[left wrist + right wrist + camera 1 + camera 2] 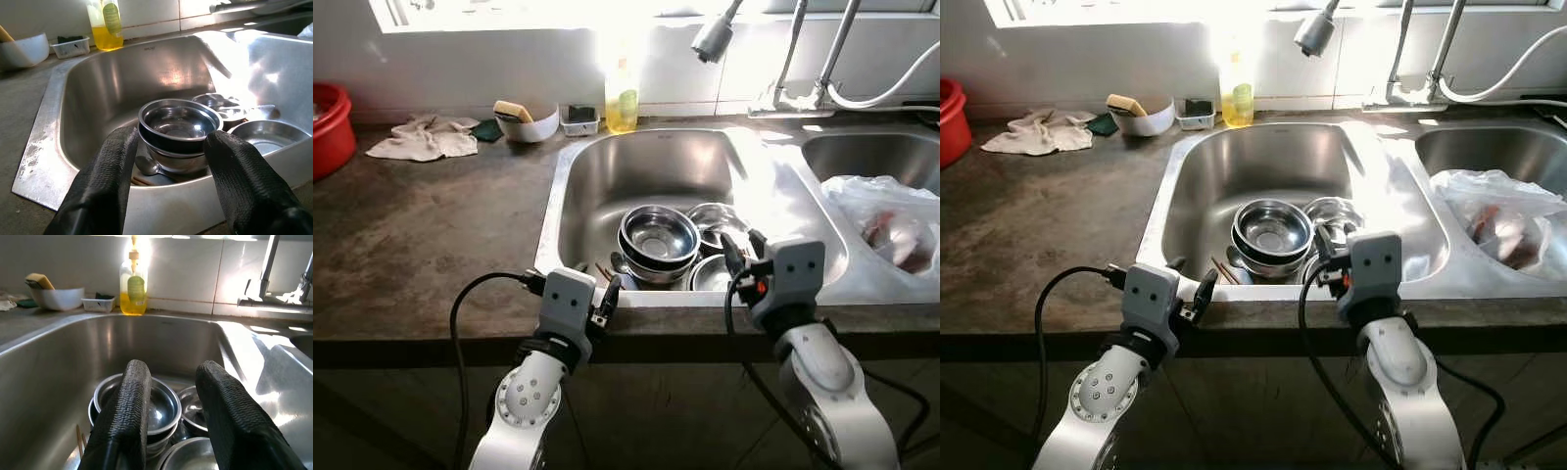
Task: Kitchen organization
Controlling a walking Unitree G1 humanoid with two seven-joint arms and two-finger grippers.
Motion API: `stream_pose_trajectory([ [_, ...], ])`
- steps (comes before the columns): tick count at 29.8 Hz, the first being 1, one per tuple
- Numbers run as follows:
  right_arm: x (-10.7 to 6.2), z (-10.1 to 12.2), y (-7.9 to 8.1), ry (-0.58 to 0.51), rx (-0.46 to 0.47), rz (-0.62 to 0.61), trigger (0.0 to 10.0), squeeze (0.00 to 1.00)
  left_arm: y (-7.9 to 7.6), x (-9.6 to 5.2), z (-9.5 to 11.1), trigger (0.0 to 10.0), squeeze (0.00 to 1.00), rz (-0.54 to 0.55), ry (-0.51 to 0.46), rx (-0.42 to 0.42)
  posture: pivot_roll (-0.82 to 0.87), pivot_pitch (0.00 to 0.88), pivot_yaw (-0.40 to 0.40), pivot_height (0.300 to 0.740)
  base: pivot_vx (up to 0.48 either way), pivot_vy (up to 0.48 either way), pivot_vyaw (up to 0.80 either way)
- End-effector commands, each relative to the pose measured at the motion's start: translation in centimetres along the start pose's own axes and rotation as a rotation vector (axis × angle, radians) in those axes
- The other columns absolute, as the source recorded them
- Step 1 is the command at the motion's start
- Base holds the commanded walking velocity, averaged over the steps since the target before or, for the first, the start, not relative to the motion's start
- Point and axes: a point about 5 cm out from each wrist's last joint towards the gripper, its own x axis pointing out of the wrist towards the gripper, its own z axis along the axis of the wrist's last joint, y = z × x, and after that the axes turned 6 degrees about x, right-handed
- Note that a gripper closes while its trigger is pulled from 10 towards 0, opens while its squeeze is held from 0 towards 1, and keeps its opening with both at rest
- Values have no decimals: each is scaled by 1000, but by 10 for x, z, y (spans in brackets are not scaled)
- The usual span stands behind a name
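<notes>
Both the left gripper [607, 297] and right gripper [740, 257] are hovering with fingers spread and empty at the sink [570, 186] front edge, low centre of frame, where the stacked steel bowls [658, 240] are sitting; a glancing pinch risks the slick nested rims slipping or clattering.

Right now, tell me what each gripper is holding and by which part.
Nothing is held. The left gripper and right gripper hover with jaws open over the sink's near rim, above the stacked steel bowls.
</notes>
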Motion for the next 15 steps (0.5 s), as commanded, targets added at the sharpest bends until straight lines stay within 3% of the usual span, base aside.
stream_pose_trajectory([
  [1,-4,5,2,-19,0,-9,10000,0,1,-2,2,10000,0,17,-12,-7,1,38,4,740,0,0,0],
  [7,-8,12,5,-34,-2,-28,10000,0,0,1,6,10000,0,20,-28,-37,-7,34,14,740,0,0,0],
  [10,-8,13,6,-42,1,-27,10000,0,-1,2,7,10000,0,17,-32,-39,-1,30,13,740,0,0,544],
  [13,-7,13,8,-47,3,-29,10000,0,0,2,8,10000,0,15,-38,-37,6,25,13,740,0,421,800],
  [15,-6,13,9,-43,4,-27,10000,0,1,2,8,10000,0,19,-43,-34,10,25,13,740,0,0,800],
])
